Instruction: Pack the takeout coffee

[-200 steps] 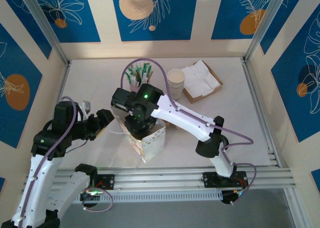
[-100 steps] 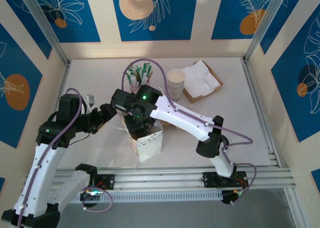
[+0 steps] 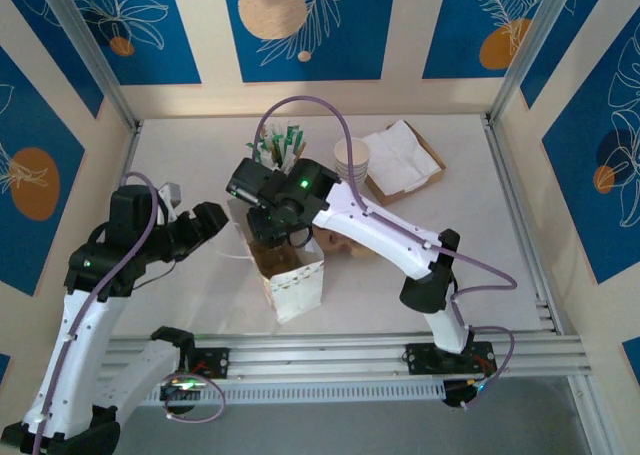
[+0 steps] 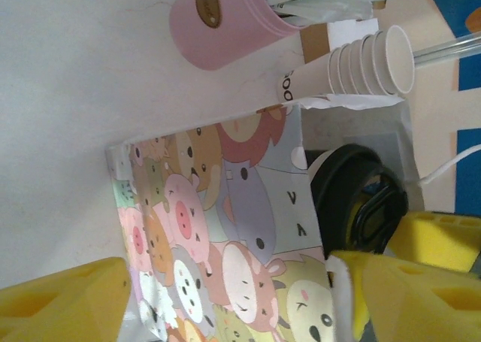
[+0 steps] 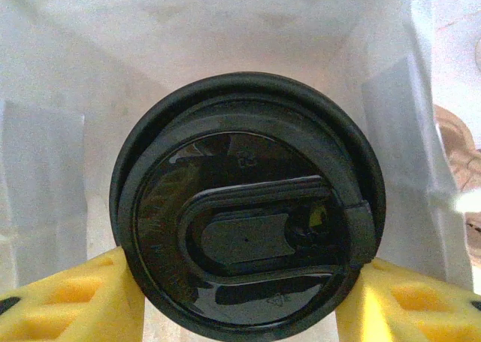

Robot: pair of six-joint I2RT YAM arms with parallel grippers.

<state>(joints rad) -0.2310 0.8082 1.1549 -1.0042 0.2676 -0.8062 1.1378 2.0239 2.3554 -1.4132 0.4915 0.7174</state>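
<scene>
The right gripper (image 5: pixel 237 301) is closing on the black-lidded cup (image 5: pixel 244 207) inside the open bag (image 3: pixel 297 287) on the tabletop (image 3: pixel 470 235), while the left gripper (image 3: pixel 208 222) hangs spread beside the bag.

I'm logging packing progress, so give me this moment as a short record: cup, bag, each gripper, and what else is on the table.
coffee cup: black lid on, inside the bag
paper bag: upright, mouth open, cartoon-animal print
right gripper: reaching into the bag, closing on the coffee cup
left gripper: open, at the bag's left side
behind the bag: pink cup of sachets, stack of paper cups, box of napkins
</scene>
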